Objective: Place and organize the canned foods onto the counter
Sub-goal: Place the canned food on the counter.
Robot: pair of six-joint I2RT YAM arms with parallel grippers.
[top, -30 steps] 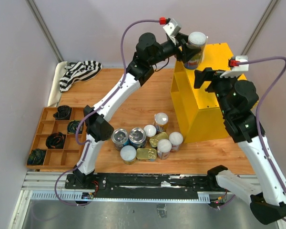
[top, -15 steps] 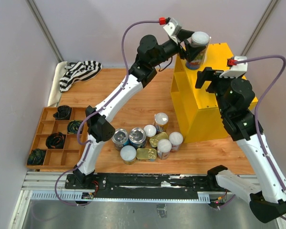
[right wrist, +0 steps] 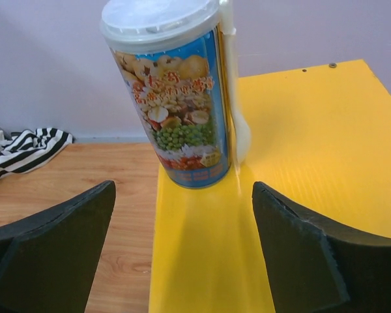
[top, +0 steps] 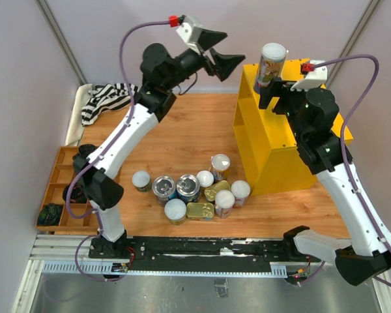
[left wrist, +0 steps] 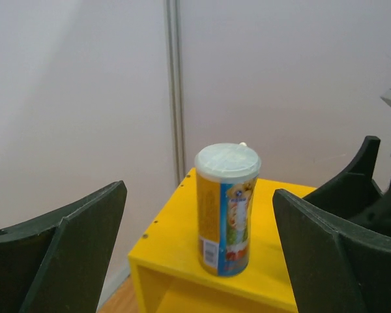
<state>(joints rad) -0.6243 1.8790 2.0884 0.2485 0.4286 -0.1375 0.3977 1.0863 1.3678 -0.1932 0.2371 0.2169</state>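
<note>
A tall white-lidded can (top: 272,65) with a blue and yellow label stands upright on the top of the yellow counter (top: 280,140), near its back left corner. My left gripper (top: 228,51) is open and empty, in the air to the left of the can and apart from it. The can stands between its fingers farther off in the left wrist view (left wrist: 226,208). My right gripper (top: 277,92) is open and empty over the counter top, just short of the can (right wrist: 173,98). Several more cans (top: 195,192) lie clustered on the table.
A wooden compartment tray (top: 58,189) with dark lumps sits at the left edge. A striped cloth (top: 107,98) lies at the back left. One white-lidded can (top: 141,180) stands apart, left of the cluster. The counter's open shelves face left.
My left gripper has let go of the tall can, leaving it upright on the counter top, and has drawn back to the left. My right gripper has moved up closer to the can.
</note>
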